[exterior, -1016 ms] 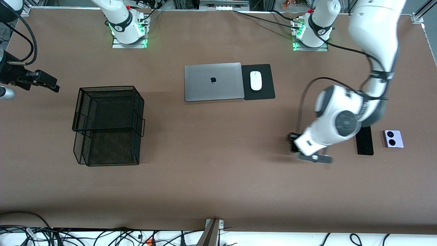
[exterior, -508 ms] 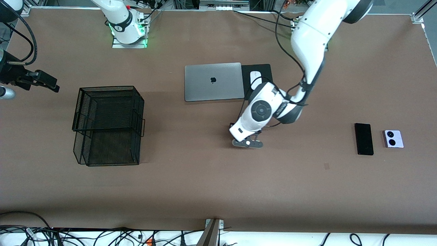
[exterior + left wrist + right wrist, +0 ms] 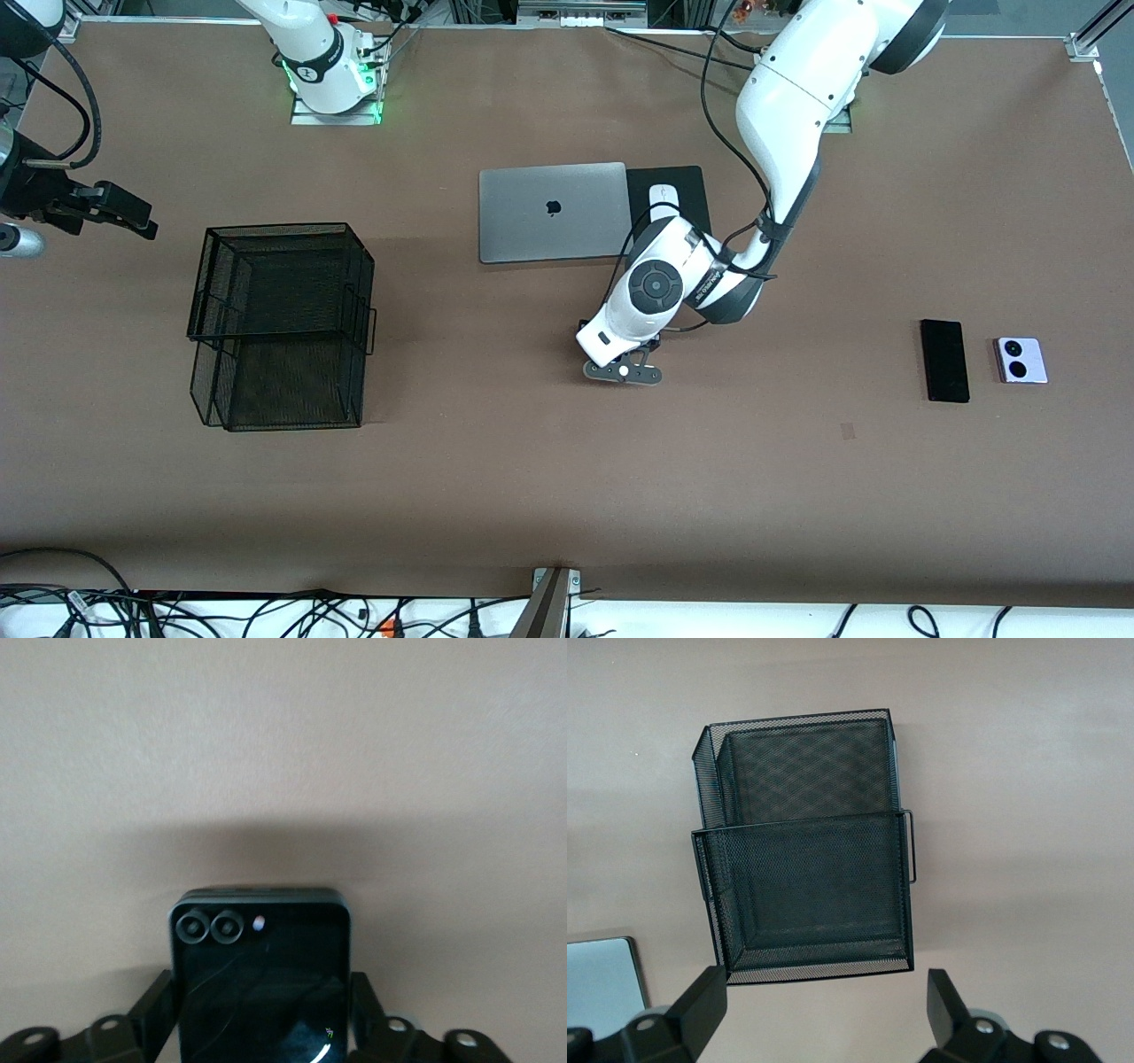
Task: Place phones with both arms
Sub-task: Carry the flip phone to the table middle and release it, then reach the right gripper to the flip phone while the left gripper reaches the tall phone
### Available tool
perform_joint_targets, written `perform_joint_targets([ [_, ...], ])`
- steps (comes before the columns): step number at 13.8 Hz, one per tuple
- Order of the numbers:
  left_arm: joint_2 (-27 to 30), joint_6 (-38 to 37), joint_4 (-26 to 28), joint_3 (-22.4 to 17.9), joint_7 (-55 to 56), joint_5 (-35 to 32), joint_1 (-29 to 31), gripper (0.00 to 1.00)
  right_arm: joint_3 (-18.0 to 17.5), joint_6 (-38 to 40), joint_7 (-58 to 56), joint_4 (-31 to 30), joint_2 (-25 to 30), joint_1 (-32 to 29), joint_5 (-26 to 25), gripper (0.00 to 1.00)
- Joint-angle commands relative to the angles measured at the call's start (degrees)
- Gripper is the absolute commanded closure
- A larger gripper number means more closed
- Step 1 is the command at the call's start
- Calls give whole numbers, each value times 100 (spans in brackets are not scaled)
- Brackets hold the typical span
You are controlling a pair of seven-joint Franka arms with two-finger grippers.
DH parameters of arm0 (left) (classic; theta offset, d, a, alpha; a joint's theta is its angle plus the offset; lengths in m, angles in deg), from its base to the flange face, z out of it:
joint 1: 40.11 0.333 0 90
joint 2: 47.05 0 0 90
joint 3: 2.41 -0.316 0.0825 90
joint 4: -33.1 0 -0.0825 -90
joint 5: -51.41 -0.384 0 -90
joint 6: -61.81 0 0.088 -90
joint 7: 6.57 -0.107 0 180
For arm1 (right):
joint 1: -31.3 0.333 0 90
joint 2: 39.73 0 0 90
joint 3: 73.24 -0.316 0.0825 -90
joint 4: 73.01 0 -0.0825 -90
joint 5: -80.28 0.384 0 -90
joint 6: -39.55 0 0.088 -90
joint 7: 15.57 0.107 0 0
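Left wrist view showed the folded black phone (image 3: 260, 979) between the left gripper (image 3: 261, 1028) fingers, which flanked it over bare table nearer the front camera than the laptop (image 3: 553, 213); whether they clasped or had released it could not be told. The right gripper (image 3: 828, 1010) waited, jaws spread, above the mesh basket (image 3: 806, 846). Judged mid-handover, the next move called for setting the phone down; the slim black phone (image 3: 944, 361) and lavender phone (image 3: 1021, 360) lay toward the left arm's end.

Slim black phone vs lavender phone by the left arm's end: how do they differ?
The slim black phone is a long, dark, plain slab; the lavender phone is squarish and pale with two round black lenses. The lavender phone lies closer to the table's end. Both lie flat, side by side, untouched.
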Motion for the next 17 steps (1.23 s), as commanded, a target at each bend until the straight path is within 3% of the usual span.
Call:
perform_joint_targets([
  [1,199,-178,-122,-75,-11,68,-21,0,-59,43,-68,32,-3,20,60,0],
  [4,638,-634,-122,-110,-20,68,145,0,-59,-71,19,15,-195,204,52,0],
  [8,1447,-2678,-78,-127,-817,51,1321,0,-59,-632,133,-11,-573,626,60,0],
  [11,1615,-3552,-87,-189,-1301,-19,2165,0,-59,-1011,1001,32,-960,1222,43,0],
  [14,1589,-3607,-70,-180,-2513,-800,3009,0,-59,-1432,2090,128,-1302,2074,96,0],
  [17,1396,-3459,-17,-189,-2954,-1398,3520,0,-59,-1627,3591,1179,-2346,3050,96,0],
])
